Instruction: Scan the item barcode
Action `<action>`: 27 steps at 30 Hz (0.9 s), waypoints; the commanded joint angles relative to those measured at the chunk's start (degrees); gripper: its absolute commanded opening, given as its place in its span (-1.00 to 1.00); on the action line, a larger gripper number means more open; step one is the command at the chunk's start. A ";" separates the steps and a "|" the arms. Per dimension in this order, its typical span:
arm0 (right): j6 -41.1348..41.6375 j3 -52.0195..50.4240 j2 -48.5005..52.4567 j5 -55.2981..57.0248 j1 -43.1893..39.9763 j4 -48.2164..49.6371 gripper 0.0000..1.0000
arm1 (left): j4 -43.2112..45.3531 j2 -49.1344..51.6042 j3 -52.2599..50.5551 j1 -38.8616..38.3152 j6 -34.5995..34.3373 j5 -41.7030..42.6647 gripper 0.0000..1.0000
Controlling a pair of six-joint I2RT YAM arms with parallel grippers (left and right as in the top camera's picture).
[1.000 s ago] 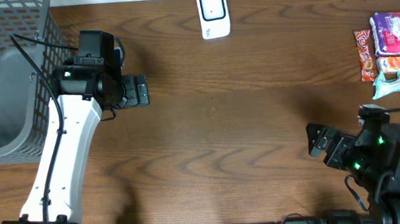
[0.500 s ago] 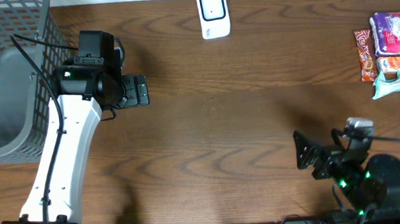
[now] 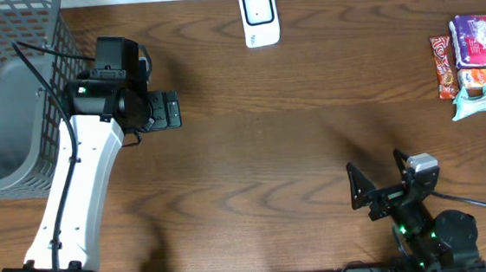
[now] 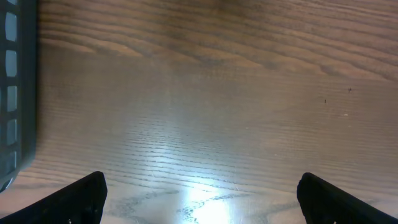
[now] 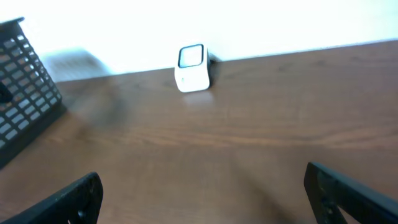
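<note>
Several snack packets lie in a cluster at the table's right edge; a purple one is the farthest. The white barcode scanner stands at the back middle and shows small in the right wrist view. My right gripper hovers low near the front edge, open and empty, far from the packets. My left gripper is open beside the basket over bare wood, holding nothing.
A grey wire basket fills the back left corner; its wall shows at the left edge of the left wrist view. Brown wooden tabletop spans the middle between the arms.
My right arm has pulled back toward the front edge and shifted left, away from the packets. The left arm has stayed put. Both grippers remain open.
</note>
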 commanded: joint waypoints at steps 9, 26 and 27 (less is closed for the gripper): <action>-6.34 -4.39 -2.62 0.20 0.48 7.28 0.99 | -0.17 0.22 -0.15 0.09 -0.46 -0.94 0.96; -12.48 -7.98 -2.62 0.63 0.50 16.17 0.99 | -0.20 0.22 -0.15 0.09 -0.48 -0.94 0.96; -12.48 -8.79 -2.62 0.52 0.50 17.38 0.99 | -0.20 0.22 -0.15 0.09 -0.48 -0.94 0.96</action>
